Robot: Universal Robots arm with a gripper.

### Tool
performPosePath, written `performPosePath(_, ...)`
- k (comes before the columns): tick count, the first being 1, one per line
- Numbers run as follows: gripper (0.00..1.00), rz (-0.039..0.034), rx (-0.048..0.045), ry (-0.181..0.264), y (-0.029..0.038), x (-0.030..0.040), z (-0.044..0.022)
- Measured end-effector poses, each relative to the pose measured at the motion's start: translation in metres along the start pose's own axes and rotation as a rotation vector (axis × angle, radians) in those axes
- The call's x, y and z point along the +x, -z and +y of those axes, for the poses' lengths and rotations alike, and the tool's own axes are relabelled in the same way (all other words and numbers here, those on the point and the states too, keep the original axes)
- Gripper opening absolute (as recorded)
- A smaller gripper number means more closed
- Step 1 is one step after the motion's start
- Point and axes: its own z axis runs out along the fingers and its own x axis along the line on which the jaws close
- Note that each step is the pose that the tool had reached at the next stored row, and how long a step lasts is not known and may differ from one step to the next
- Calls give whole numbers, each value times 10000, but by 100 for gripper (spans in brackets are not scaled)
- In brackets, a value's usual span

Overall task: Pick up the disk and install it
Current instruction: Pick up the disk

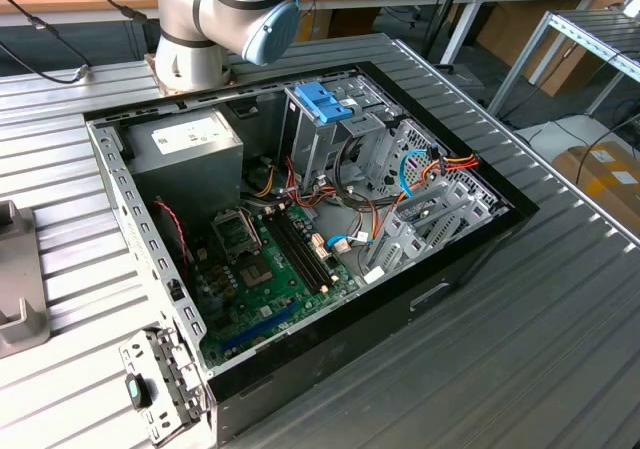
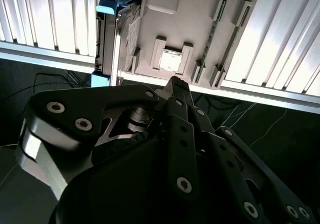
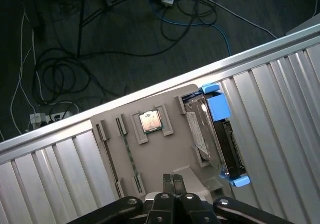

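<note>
The disk (image 3: 204, 130) stands on edge in a slot of a grey holder (image 3: 160, 156), its metal body framed by a light-blue carrier (image 3: 218, 107). In the second wrist view the disk (image 2: 122, 34) sits at one end of that holder (image 2: 200, 29). My gripper (image 3: 173, 180) hovers above the holder's middle, beside the disk and apart from it. Its fingers are shut together with nothing between them. The dark fingertips (image 2: 178, 87) point at the holder near a small square chip (image 2: 171, 60).
An open computer case (image 1: 480, 239) lies on the ribbed metal table (image 1: 560, 349), with the motherboard (image 1: 270, 269), power supply (image 1: 190, 149) and loose cables inside. A blue-handled carrier (image 1: 325, 101) tops the tall drive cage. The holder sits at the table edge, above floor cables (image 3: 75, 59).
</note>
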Motion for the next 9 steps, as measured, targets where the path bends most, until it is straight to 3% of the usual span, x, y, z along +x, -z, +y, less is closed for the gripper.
performPosePath(9, 10, 17, -9, 380, 0, 0, 0)
